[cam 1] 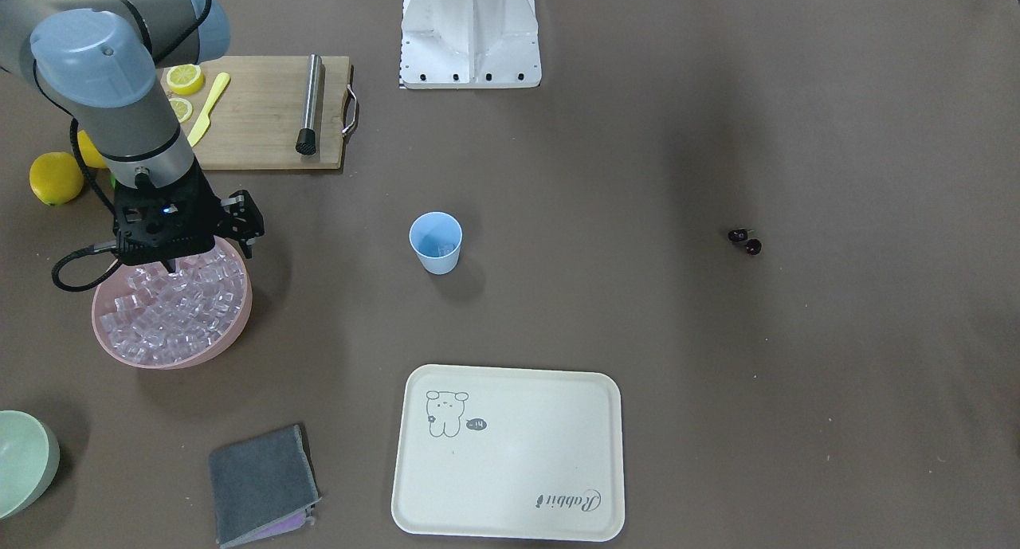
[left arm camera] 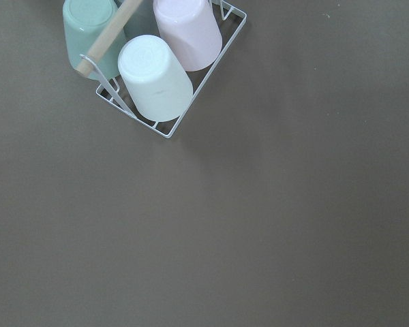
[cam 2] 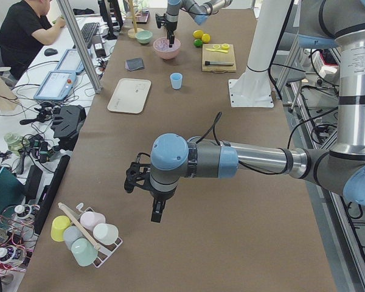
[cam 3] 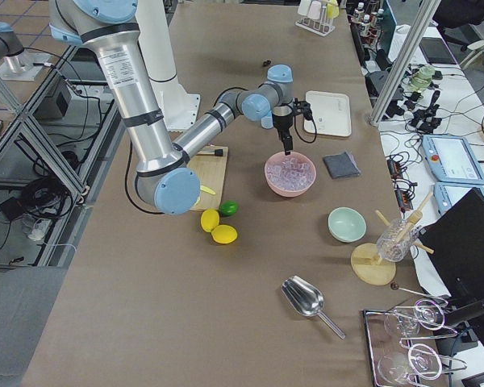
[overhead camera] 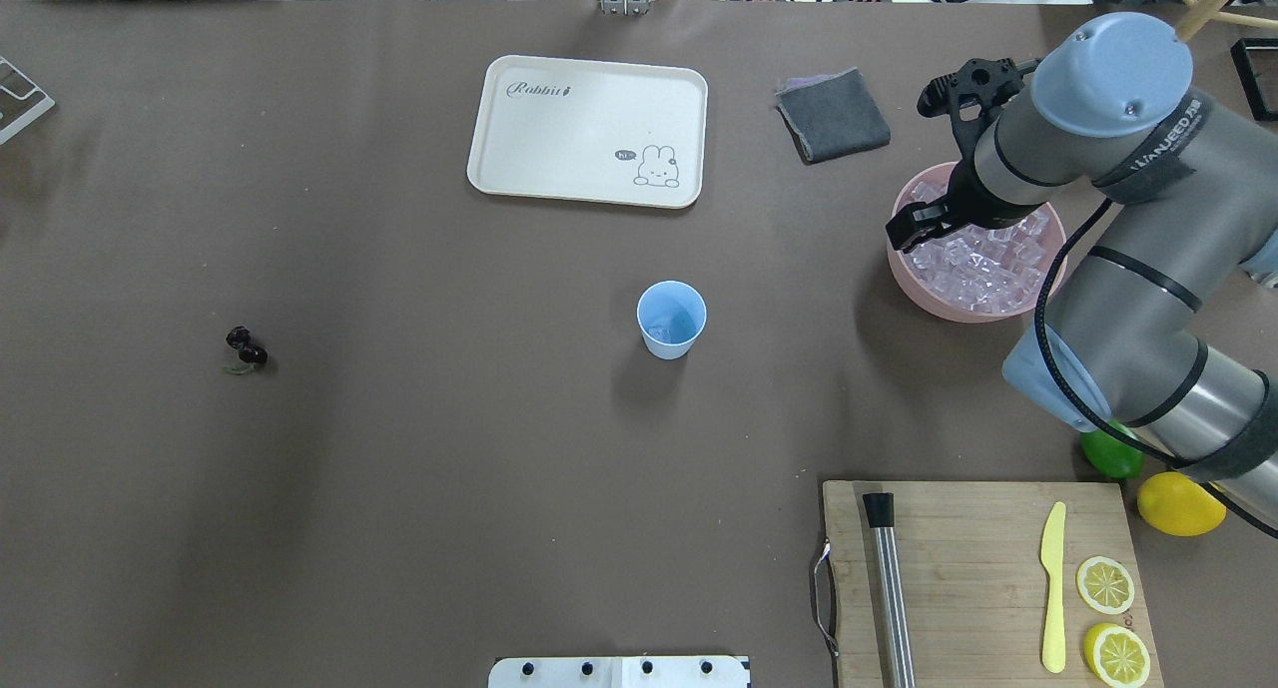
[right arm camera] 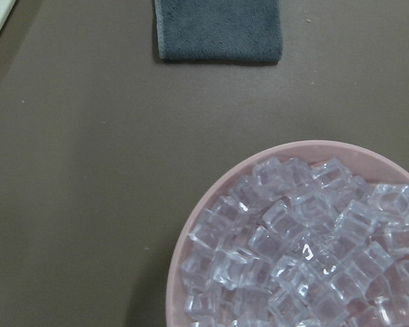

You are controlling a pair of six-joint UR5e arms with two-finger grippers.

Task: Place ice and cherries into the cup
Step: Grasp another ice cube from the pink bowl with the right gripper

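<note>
Right gripper (cam 1: 170,266) is hanging over the pink bowl (overhead camera: 958,314), tips pointing down at the near-robot side of the ice (cam 1: 175,318) heap. Its jaws are apart, not pinching a cube. Left gripper (cam 2: 156,217) is hovering far along the surface by a rack of cups; we cannot tell how its jaws are set.

The cup (cam 1: 436,242) is standing upright mid-surface, well apart from the bowl. The cherries (cam 1: 745,241) are lying on the bare surface, well apart from the cup on its other side.

Risks we are noting:
- The glassy cubes are probably slippery, so one could squirt out of the pinch.
- Packed neighbours could ride up and spill over the rim.
- The light cup could tip if a cube strikes its lip.
</note>
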